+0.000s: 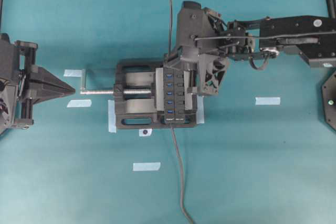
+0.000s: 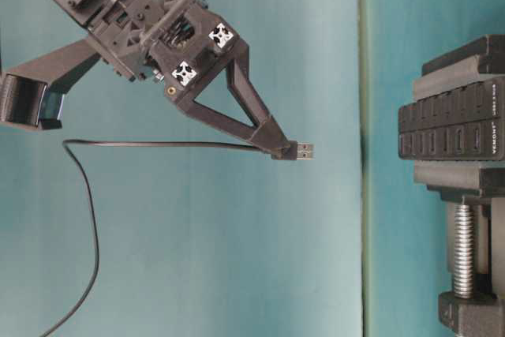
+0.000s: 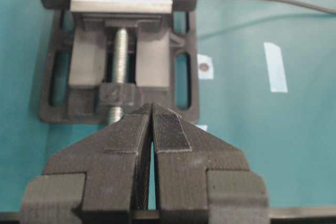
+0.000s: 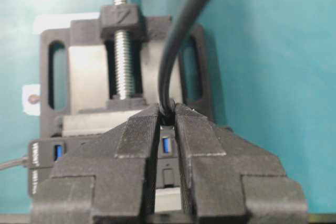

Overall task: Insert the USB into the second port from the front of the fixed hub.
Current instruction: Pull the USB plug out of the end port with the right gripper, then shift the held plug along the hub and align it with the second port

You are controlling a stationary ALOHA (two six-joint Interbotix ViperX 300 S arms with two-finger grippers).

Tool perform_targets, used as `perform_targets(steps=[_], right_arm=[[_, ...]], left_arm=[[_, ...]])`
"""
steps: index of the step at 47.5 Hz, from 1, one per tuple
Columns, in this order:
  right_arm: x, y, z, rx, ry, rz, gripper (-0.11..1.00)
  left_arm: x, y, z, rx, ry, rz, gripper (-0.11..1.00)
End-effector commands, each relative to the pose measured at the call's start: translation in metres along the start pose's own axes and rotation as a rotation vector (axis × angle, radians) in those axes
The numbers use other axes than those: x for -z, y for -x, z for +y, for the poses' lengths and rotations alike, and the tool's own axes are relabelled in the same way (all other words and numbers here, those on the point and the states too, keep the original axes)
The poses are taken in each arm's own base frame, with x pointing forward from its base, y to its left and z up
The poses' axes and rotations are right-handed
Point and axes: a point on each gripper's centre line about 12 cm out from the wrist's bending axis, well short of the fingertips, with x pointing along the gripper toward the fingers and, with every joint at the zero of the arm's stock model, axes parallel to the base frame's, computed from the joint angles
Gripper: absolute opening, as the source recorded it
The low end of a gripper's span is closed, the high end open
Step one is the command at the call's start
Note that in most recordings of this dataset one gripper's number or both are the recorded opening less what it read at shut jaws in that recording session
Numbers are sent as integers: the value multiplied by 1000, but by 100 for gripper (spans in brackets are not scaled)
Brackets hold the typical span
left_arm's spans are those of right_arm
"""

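Observation:
The fixed hub (image 1: 175,96), a narrow black bar with a row of blue ports, is clamped in a black vise (image 1: 134,95). My right gripper (image 2: 282,147) is shut on the USB (image 2: 304,150), whose metal tip sticks out past the fingertips. In the table-level view a clear gap separates the plug from the hub (image 2: 454,128). The right wrist view shows the fingers (image 4: 140,129) pinching the plug's cable end, with one blue port (image 4: 167,145) of the hub between them. The thin cable (image 1: 169,9) runs off the far edge. My left gripper (image 1: 72,90) rests shut and empty, left of the vise.
The vise's silver screw (image 1: 100,92) points at my left gripper. The hub's own cable (image 1: 179,177) runs to the near edge. Pale tape strips (image 1: 268,100) (image 1: 146,166) (image 1: 79,103) lie on the teal table.

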Motion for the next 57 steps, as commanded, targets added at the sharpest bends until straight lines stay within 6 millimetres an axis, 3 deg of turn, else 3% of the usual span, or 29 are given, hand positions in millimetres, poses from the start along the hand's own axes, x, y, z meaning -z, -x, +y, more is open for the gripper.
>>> perform_targets(steps=[1,25,37,57], right_arm=[[-10,10,3,-9,-19,-39,9],[9,-14,30,-66,-16,5,9],[20,-30,35,-73,-10,44,9],[31,-38,39,-79,-3,69,8]], left_arm=[[-11,1,-2,6,-3,-31,0],[-9,1,-1,6,-1,-24,0],[-9,1,-2,7,-2,-24,0],[-8,0,-2,7,-2,-21,0]])
